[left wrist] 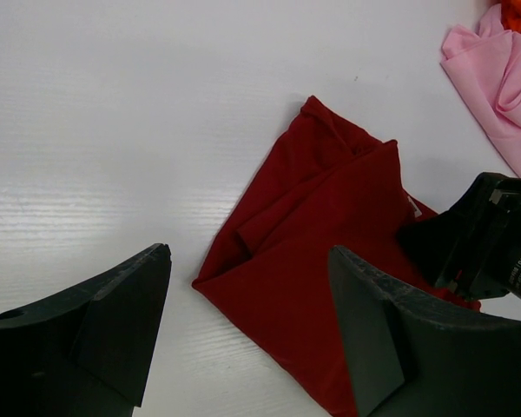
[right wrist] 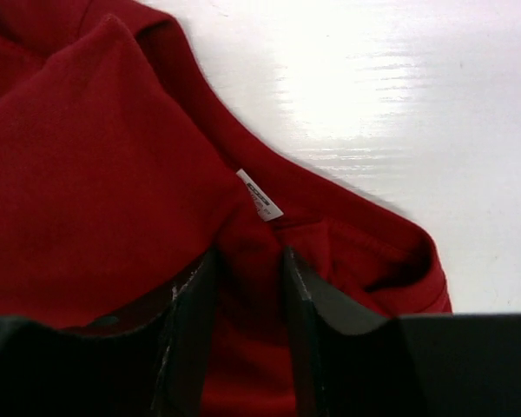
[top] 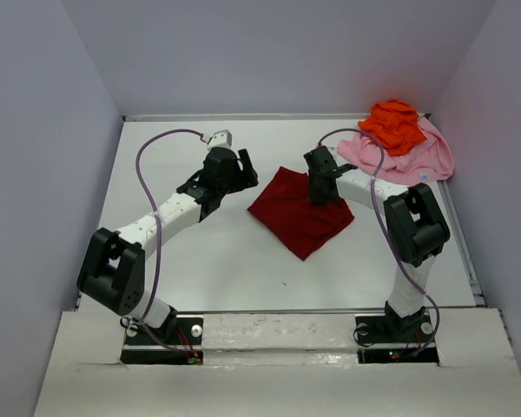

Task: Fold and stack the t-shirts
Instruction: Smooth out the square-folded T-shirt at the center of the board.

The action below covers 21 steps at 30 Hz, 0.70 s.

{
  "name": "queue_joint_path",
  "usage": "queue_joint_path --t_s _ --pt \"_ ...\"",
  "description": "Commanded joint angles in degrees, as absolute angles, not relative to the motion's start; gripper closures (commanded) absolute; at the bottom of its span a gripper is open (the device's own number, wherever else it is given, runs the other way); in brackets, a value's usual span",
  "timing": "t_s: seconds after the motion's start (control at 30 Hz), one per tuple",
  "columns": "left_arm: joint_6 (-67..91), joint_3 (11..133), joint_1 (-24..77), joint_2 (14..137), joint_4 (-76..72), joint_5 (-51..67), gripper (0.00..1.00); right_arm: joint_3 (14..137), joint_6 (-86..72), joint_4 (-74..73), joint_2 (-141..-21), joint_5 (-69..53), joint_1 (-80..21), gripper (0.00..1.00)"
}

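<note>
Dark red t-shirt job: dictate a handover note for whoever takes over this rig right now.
Left claw: open, empty, hovering just left of the dark red cloth t-shirt.
Right claw: down on that shirt, straddling a fold by the white collar label; whether it grips, I cannot tell.
Red shirt: folded into a rough square, mid white table.
Bright orange cloth t-shirt: crumpled on top of the light pink cloth t-shirt, far right corner; neither is folded.
Done: red shirt mostly folded.
Left: tidy it, fold the other two, stack all three.
</note>
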<state>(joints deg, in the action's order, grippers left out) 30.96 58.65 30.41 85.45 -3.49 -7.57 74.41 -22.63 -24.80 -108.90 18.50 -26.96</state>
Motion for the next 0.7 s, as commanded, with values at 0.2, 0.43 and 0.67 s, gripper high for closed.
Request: queue_joint_path --t_s 0.2,0.43,0.67 --pt "30.3 60.7 30.7 84.9 -4.1 -8.1 0.18 74.5 -21.9 -21.4 -108.0 17.0 -26.5 1.0" --pt "30.4 60.6 30.8 85.0 -4.3 -8.0 0.18 76.9 -20.3 -21.6 -107.4 18.5 -26.5 1.0" --pt "30.1 60.5 30.8 84.6 -4.3 -8.0 0.18 81.2 -18.5 -22.3 -110.0 20.8 -25.5 1.0"
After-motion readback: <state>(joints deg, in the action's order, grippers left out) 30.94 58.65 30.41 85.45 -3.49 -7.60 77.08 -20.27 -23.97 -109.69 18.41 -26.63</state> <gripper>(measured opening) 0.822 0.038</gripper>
